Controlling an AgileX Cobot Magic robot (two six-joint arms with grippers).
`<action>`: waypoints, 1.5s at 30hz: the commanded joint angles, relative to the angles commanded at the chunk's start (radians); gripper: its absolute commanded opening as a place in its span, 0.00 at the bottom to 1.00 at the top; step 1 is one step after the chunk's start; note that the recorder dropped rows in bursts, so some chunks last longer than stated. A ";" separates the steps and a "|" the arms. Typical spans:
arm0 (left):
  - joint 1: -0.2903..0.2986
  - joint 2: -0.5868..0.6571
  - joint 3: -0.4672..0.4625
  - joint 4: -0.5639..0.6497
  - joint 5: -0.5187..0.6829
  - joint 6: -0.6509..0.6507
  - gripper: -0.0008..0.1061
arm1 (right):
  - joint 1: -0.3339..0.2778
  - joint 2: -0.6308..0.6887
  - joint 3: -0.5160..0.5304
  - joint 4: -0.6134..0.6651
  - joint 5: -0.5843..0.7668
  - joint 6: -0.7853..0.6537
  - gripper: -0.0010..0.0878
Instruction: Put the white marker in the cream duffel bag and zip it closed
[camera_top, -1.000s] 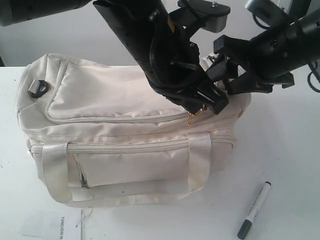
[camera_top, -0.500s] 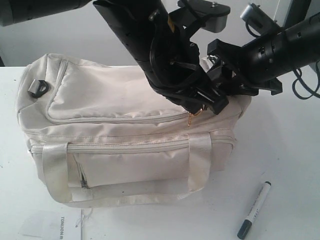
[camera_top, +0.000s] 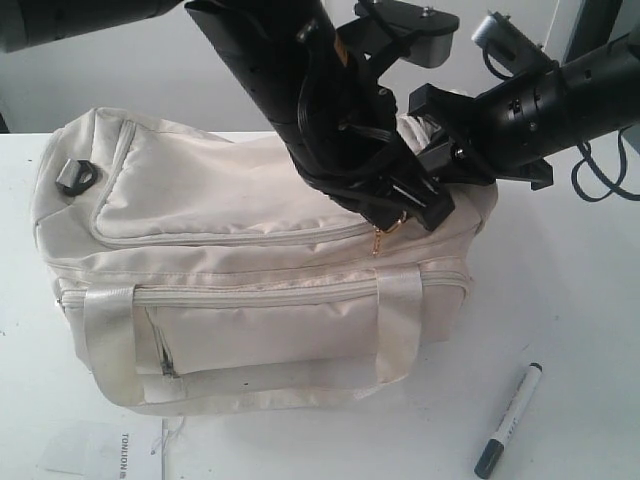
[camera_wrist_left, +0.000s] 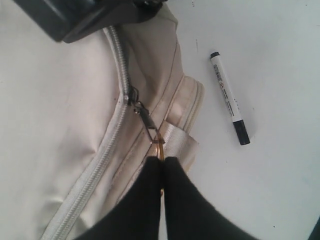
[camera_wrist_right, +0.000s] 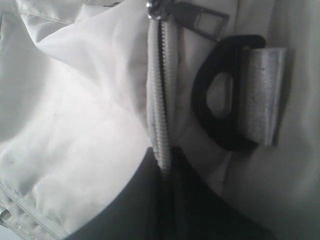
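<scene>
From the exterior view I see the cream duffel bag (camera_top: 250, 200) lying on the table (camera_top: 570, 300) with its top flap looking zipped, and the white marker (camera_top: 509, 419) on the table well apart from it, near the front right corner; the left arm (camera_top: 300, 90) and the right arm (camera_top: 560, 100) meet over the bag's right end. In the left wrist view, the left gripper (camera_wrist_left: 162, 162) has its jaws together, pinched on the gold ring (camera_wrist_left: 160, 142) of the zipper pull (camera_wrist_left: 146, 120). In the right wrist view, the right gripper (camera_wrist_right: 164, 160) is clamped on the zipper tape (camera_wrist_right: 161, 100) just beside the black strap ring (camera_wrist_right: 220, 130). I judge we are at opening the bag. Next I must draw the pull along the flap while the right side holds the cloth tight
</scene>
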 joint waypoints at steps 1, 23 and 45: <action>0.000 0.000 0.000 0.000 0.008 0.000 0.01 | 0.000 0.000 0.000 0.000 -0.003 0.000 0.01; 0.000 -0.007 0.000 0.050 0.135 0.004 0.01 | -0.004 0.000 0.000 0.000 -0.018 0.000 0.01; 0.000 -0.053 0.000 0.102 0.261 0.045 0.01 | -0.004 0.000 0.000 -0.004 -0.020 0.000 0.01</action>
